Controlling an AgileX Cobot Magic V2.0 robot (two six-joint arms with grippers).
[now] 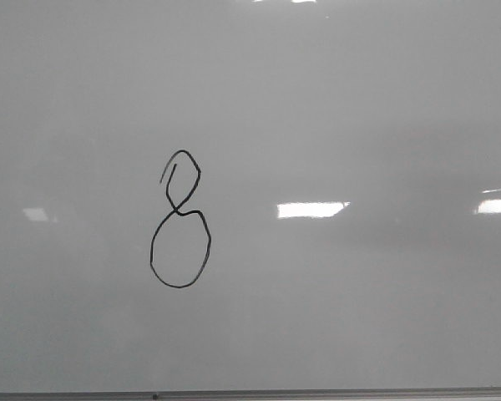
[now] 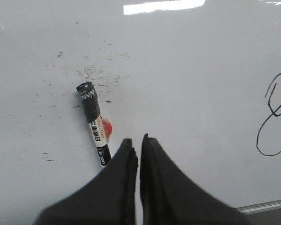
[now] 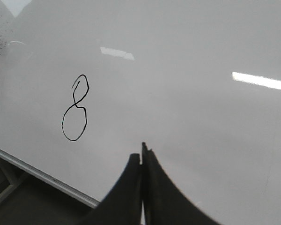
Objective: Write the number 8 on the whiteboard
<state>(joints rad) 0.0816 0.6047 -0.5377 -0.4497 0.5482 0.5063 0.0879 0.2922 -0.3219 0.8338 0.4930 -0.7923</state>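
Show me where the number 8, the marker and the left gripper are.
number 8 (image 1: 180,219): front view, crossing of its loops.
marker (image 2: 91,107): left wrist view, black cap.
left gripper (image 2: 137,140): left wrist view, between closed fingertips.

Both end effectors (image 2: 138,140) (image 3: 141,152) have matte black, tapered fingers.

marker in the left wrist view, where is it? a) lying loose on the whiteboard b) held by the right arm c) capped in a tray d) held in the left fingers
a: the marker lies flat on the whiteboard, beside the closed, empty left fingers.
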